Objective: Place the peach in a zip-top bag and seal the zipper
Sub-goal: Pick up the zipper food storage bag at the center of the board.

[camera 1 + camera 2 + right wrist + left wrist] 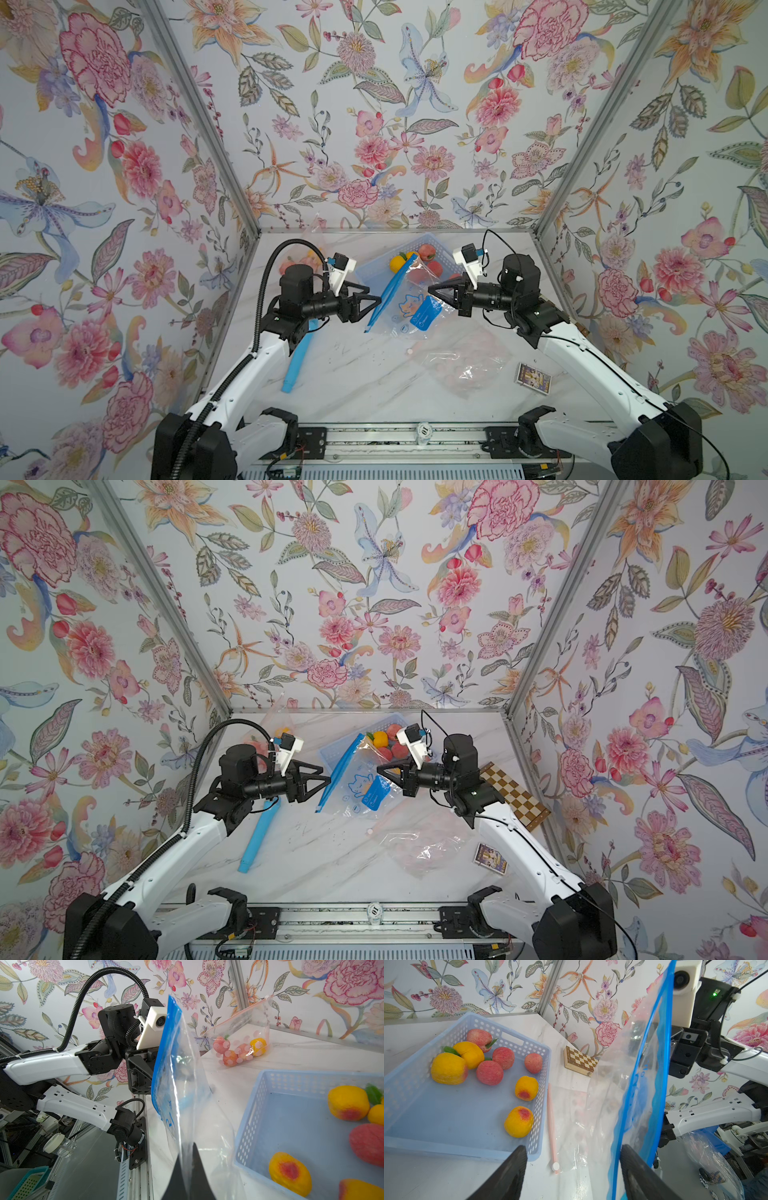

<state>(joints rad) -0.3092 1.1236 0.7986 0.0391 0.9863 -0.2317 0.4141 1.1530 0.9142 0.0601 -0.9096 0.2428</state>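
A clear zip-top bag (409, 303) with a blue zipper strip (388, 291) hangs upright between the arms in both top views. My right gripper (188, 1147) is shut on its clear lower edge. My left gripper (573, 1147) is open at the zipper end (654, 1064), and the blue strip runs beside one finger (633, 1159). In the right wrist view the bag (187, 1084) looks empty. Several red and yellow peaches (519, 1122) lie in the blue basket (467, 1151), behind the bag in a top view (426, 251).
At the back left stands another bag holding fruit (239, 1047). A flat bag with a pink zipper (465, 365) lies at the front right of the marble table. A blue tube (297, 357) lies under the left arm. A chessboard (515, 796) and a card box (534, 377) sit at the right.
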